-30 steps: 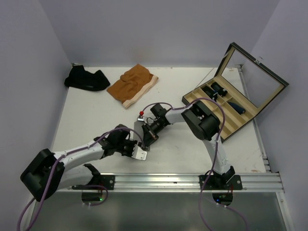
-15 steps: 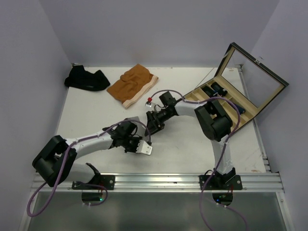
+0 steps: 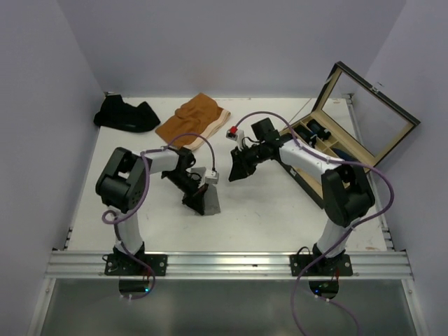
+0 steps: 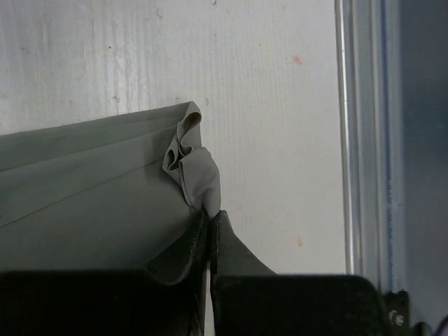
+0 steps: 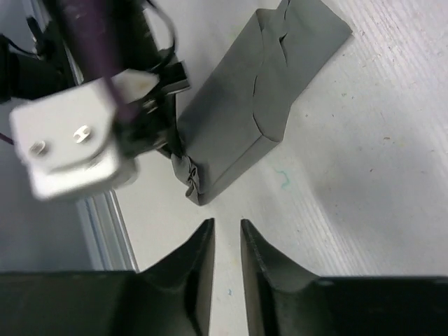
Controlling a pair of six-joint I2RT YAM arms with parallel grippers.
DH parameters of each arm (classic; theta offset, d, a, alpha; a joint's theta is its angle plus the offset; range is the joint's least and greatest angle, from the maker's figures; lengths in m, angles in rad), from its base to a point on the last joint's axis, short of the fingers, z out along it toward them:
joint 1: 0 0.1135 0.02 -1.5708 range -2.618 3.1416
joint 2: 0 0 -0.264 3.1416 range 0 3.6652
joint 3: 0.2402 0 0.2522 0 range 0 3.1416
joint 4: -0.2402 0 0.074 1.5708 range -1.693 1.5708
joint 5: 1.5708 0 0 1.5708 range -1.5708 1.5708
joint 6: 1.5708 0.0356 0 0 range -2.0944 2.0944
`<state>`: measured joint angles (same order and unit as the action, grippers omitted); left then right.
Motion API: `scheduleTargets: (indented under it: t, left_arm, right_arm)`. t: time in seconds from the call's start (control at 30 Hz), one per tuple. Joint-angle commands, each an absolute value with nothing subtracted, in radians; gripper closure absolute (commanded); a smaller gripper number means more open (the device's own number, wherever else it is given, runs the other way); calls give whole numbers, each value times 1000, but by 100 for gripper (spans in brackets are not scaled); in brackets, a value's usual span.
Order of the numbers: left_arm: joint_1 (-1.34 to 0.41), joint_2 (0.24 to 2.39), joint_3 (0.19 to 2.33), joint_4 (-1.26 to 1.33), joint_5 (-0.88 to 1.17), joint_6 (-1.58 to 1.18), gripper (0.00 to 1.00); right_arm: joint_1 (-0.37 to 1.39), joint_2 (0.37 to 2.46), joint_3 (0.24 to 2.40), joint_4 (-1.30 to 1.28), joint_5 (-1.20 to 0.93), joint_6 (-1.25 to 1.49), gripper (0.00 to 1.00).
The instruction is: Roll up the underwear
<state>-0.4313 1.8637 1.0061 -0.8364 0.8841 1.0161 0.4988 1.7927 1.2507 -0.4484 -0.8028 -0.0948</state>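
Observation:
The light grey underwear [image 3: 209,204] lies folded into a narrow strip on the table in front of the left arm; it also shows as a flat band [image 4: 91,189] and a long packet [image 5: 245,105]. My left gripper [image 4: 210,214] is shut on a bunched corner of it, low over the table [image 3: 199,199]. My right gripper [image 5: 227,225] hovers just short of the strip's near end, jaws slightly apart with only bare table between them [image 3: 233,175]. Rust-orange underwear [image 3: 192,122] and black underwear [image 3: 126,115] lie at the back left.
A wooden compartment box [image 3: 334,164] with its glass lid [image 3: 374,115] raised stands at the right, with dark items inside. The metal rail [image 3: 231,264] runs along the near edge. The left wrist camera housing [image 5: 70,140] sits close beside the grey strip.
The right gripper let go of the grey underwear and rose toward the back. The left gripper closed on the cloth's corner and turned almost on the spot.

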Motion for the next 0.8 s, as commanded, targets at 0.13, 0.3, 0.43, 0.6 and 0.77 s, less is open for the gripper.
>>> scheduleTargets:
  t: [0.13,0.3,0.43,0.6,0.77]
  left_arm:
    - [-353,2184,1141,-1098,810,1114,100]
    - [-342,2236,1192,-1112,818,1097,100]
    - [-341,2246,1198,-1111,821,1086,100]
    - [-339,2261,1197,-1098,827,1071,100]
    - [-339,2263,1193,-1088,830,1062,100]
  right_arm:
    - [603,1672,1305,-638,-663,-441,78]
    - [785,1655,1279,-623,-546,-554,67]
    - [902,1667,1224,-514,-473,-587,56]
    - [994,1697,1175,-349,-443,-588,53]
    - [1045,1743,1134,-232,-407,-577,55]
